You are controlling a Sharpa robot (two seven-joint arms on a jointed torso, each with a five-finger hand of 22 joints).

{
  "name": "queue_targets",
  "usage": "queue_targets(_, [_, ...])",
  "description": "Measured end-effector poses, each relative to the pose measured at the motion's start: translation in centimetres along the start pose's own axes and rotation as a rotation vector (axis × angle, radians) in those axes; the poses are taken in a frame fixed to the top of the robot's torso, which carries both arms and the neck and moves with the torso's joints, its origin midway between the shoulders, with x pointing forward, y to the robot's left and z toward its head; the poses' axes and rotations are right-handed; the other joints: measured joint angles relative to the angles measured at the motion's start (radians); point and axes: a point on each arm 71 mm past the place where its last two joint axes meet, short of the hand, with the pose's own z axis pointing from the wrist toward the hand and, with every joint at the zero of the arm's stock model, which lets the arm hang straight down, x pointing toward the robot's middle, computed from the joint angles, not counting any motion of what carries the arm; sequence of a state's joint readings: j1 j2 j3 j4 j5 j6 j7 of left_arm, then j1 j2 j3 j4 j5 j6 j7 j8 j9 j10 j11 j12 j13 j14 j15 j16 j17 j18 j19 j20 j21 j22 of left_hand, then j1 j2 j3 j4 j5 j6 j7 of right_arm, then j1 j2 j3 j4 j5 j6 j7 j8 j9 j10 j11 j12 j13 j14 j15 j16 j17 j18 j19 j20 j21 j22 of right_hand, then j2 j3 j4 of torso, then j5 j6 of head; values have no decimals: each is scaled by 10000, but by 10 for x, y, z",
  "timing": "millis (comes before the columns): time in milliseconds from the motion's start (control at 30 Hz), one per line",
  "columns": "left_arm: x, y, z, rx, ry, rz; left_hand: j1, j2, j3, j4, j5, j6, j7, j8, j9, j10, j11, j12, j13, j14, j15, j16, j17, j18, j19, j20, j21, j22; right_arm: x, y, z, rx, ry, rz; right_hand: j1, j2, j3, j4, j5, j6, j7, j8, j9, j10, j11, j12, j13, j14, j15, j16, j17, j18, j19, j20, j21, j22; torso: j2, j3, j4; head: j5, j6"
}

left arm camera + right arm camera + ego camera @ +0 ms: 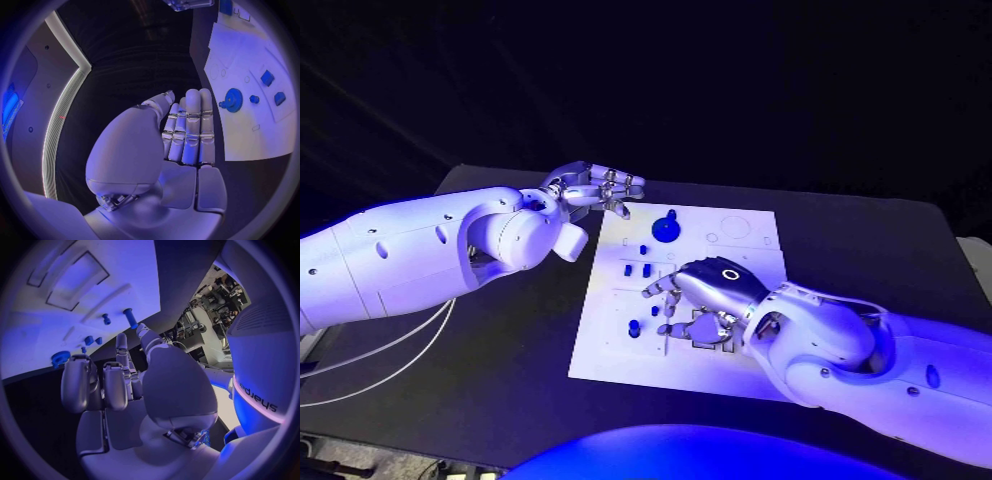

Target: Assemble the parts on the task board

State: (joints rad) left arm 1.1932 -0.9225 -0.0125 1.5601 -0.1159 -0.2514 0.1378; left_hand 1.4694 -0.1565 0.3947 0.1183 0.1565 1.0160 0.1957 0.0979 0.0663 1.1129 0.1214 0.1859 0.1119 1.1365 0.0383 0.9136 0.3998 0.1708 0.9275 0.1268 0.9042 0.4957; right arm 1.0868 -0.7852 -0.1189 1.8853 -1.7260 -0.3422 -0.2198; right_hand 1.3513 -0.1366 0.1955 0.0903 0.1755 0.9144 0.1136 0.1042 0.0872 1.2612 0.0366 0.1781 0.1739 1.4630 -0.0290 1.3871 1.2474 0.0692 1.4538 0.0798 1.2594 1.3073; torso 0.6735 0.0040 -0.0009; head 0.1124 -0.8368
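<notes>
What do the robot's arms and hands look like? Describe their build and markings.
Both arms are smooth white shells with rounded joints. The left hand and right hand are silver and segmented, and the right hand bears a bright ring marking. Thin pale cables trail under the left arm.

Dim room, blue-violet light over everything.
The task board (733, 235) glows brightest against the dark desk (473, 360); wrist views bulge fisheye, edges bending into black surrounds, rims soft.
</notes>
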Motion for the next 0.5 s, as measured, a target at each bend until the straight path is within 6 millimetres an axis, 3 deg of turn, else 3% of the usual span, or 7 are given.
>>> queue_targets(100, [0,0,0,-2,-5,1,0,0,0,0,0,0,0,0,0,0,0,0,0,0,0,0,0,1,0,0,0,0,-18,-26,-18,746,-380,329,61,61,51,8,182,918,143,435,167,446,76,423,263,0,0,-22,18,0,-17,-17,25,0,-9,-12,-4,-188,51])
queue_targets(200, [-1,0,-1,-6,-14,3,0,0,0,0,0,0,0,0,0,0,0,0,-1,0,0,0,0,1,0,0,0,0,-31,-52,-39,1760,-584,1054,-225,114,-187,296,219,1285,53,619,246,1046,-3,1244,838,3,-4,-22,-7,-1,37,-70,249,7,-30,-30,-22,-446,93])
queue_targets(233, [-1,0,-1,-8,-14,4,0,0,0,0,0,0,0,0,0,0,0,0,-1,0,0,0,0,0,0,0,0,0,-33,-60,-45,2076,-611,1309,-485,102,-342,456,305,1319,18,626,264,1327,-51,2023,1537,37,-46,-11,22,0,60,-93,400,8,-39,-35,-29,-540,101])
queue_targets(300, [-1,0,-1,-13,-5,3,0,0,0,0,0,0,0,0,0,0,0,0,-1,0,0,0,0,1,0,0,0,-1,-37,-75,-62,2808,-645,1863,-710,83,-794,625,648,1420,-133,843,430,1597,-215,5370,5085,34,-225,268,398,-167,120,-167,805,8,-57,-48,-42,-717,111])
queue_targets(367, [0,1,-1,-16,-1,4,0,0,0,0,0,0,0,0,0,0,0,0,-1,0,0,0,0,0,0,0,0,-9,-39,-85,-76,3405,-631,2259,-791,252,-1257,783,800,1510,-206,1131,716,1433,-301,8481,8122,34,-253,538,582,-167,125,-229,1147,8,-78,-62,-58,-907,118])
queue_targets(500, [0,1,-1,-31,2,8,0,0,0,0,0,0,0,0,0,0,0,0,-1,0,0,0,0,0,0,0,0,-9,-40,-95,-98,4323,-529,2699,-937,388,-1834,1089,1038,1538,-205,1472,1132,1362,-265,10242,9798,16,-270,774,607,-217,126,-229,1523,7,-107,-81,-91,-1137,110])
